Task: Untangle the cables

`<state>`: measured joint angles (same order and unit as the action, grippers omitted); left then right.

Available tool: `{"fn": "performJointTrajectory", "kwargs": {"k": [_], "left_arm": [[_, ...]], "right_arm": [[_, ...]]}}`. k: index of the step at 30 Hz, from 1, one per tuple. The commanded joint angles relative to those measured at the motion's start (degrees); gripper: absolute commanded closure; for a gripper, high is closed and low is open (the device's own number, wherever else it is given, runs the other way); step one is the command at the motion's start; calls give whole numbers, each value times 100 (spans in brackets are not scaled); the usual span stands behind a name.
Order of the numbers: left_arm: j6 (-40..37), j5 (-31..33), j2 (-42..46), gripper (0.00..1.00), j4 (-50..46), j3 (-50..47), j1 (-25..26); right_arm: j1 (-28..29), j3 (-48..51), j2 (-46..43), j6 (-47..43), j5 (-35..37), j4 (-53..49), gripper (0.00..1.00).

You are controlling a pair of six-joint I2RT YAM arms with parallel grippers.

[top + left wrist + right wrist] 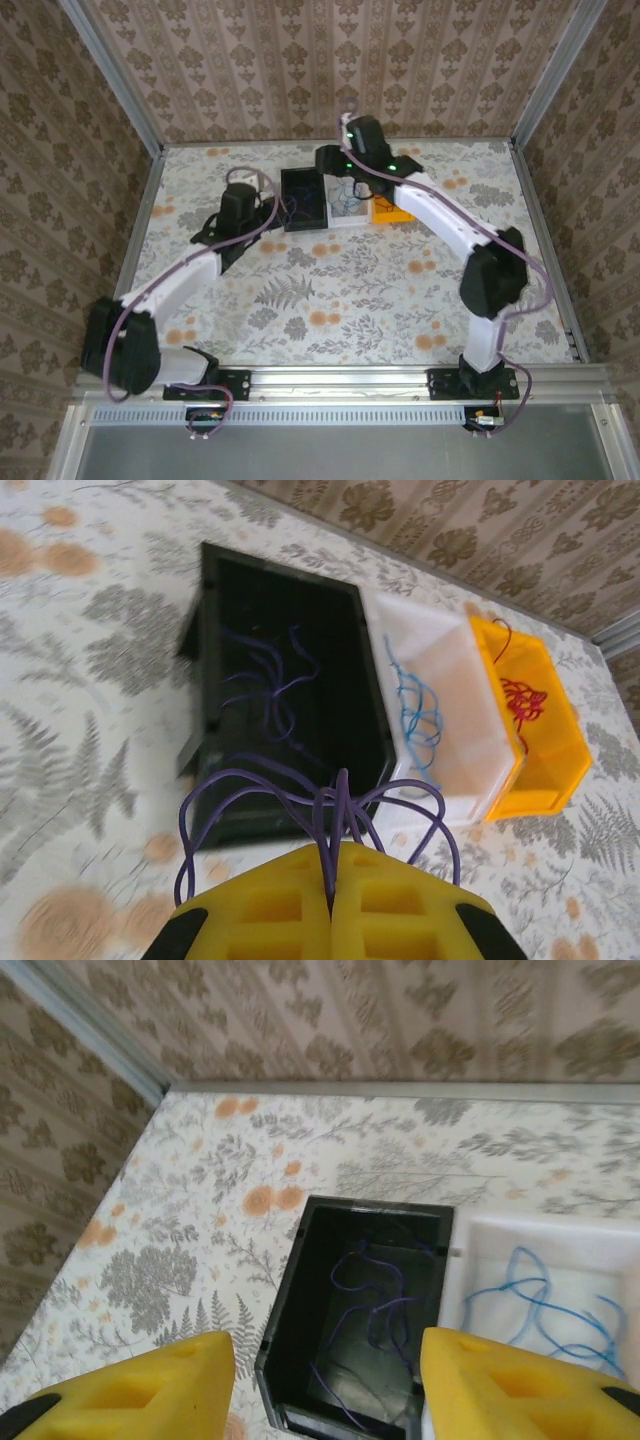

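I log: left claw [332,885] clamped on purple cables [341,815] looping just ahead of its tips, black bin [205,630] beyond; right claw [325,1380] spread open, arm stretched forward, hovering above that bin.

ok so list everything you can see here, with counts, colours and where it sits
black bin: one, black, far middle of table, left end of row
white bin: one, white, middle of row
orange bin: one, orange, right end of row
loose purple cables: several, dark purple, in black bin
blue cables: several, blue, in white bin
red cables: several, red, in orange bin
held purple cables: bunch, count unclear, dark purple, in left gripper
table: one, floral cover
left gripper: one, yellow pads, shut on held purple cables
right gripper: one, yellow pads, open, above bins
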<state>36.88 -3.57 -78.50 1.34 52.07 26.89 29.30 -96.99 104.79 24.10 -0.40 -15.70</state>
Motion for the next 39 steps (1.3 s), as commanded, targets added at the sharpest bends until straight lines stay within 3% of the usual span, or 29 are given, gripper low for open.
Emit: {"fn": "performJointTrajectory", "kwargs": {"k": [1, 8, 15, 16, 18, 19, 24, 29, 31, 34, 37, 39], "left_arm": [[-164, -300, -804, 100, 279, 647, -35], [-138, -907, -2408, 100, 932, 1679, -43], [-279, -155, -2959, 100, 603, 2206, -214], [-304, -22, -2977, 90, 538, 2257, -212], [-313, 134, -2990, 51, 464, 2342, -202], [-322, 124, -2980, 40, 453, 2359, -194], [-485, 66, -2770, 22, 459, 2365, -22], [-344, 453, -1886, 20, 850, 1498, 102], [-342, 850, -1175, 19, 1050, 779, 36], [-609, 1763, 77, 16, 543, -171, -238], [-1018, 2747, 1375, 10, -407, -898, -628], [-1266, 3229, 2078, 0, -1061, -1248, -1067]], "right_arm": [[-311, 1075, -846, 176, 409, 475, 46], [-508, 2328, -2077, -126, 717, 107, 46], [-607, 3099, -2865, -107, 815, -124, 45], [-642, 3154, -2927, -91, 820, -145, 45], [-746, 3276, -3060, -37, 822, -166, 45], [-803, 3326, -3117, -13, 859, -170, 45], [-1147, 3506, -3347, 4, 935, -81, 44], [-1483, 3845, -3510, -242, 1375, 34, 43], [-1644, 4206, -3665, -381, 1827, 241, 41], [-1971, 4972, -3946, -841, 2133, 868, 35], [-2178, 5819, -4158, -1161, 2448, 1734, 21], [-2274, 6471, -4099, -1495, 2439, 2756, 5]]}}
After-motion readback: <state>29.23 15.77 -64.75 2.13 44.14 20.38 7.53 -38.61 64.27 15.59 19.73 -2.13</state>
